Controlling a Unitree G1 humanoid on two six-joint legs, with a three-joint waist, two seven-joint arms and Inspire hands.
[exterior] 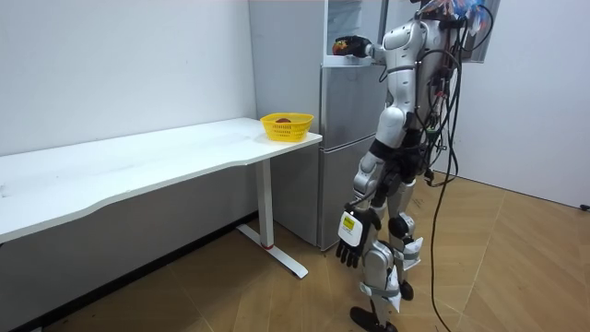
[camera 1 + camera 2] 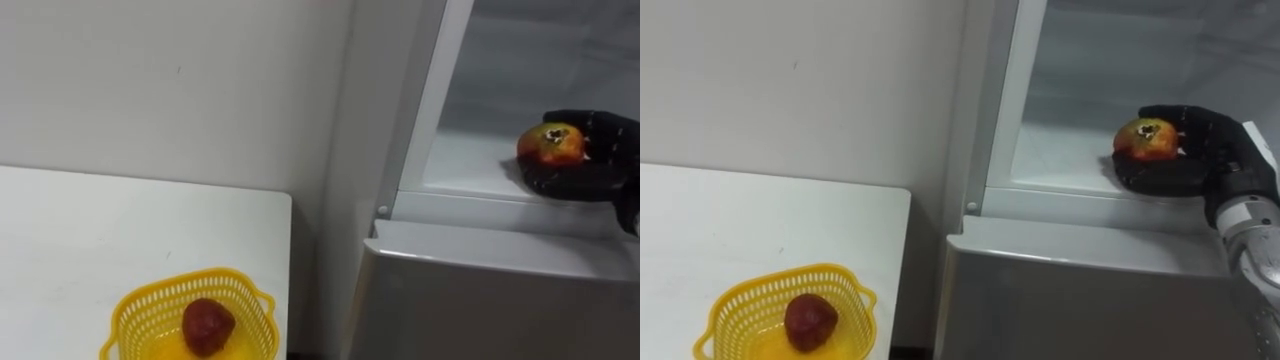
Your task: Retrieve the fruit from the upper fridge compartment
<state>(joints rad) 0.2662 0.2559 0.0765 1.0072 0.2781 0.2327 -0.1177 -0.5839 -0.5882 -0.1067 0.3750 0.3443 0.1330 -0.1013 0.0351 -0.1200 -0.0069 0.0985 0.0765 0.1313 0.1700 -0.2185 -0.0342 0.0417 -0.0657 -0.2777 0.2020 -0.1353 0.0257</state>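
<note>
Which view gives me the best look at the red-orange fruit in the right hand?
The right eye view: the round red-orange fruit sits whole in the curled black right hand inside the upper fridge compartment. The left eye view shows it near the picture's edge; the room view shows it from far off.

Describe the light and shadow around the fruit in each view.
Left eye view: soft even light, the red-yellow fruit bright against the dark right robot hand, no glare; room view: the white table shades the wall beneath it.
</note>
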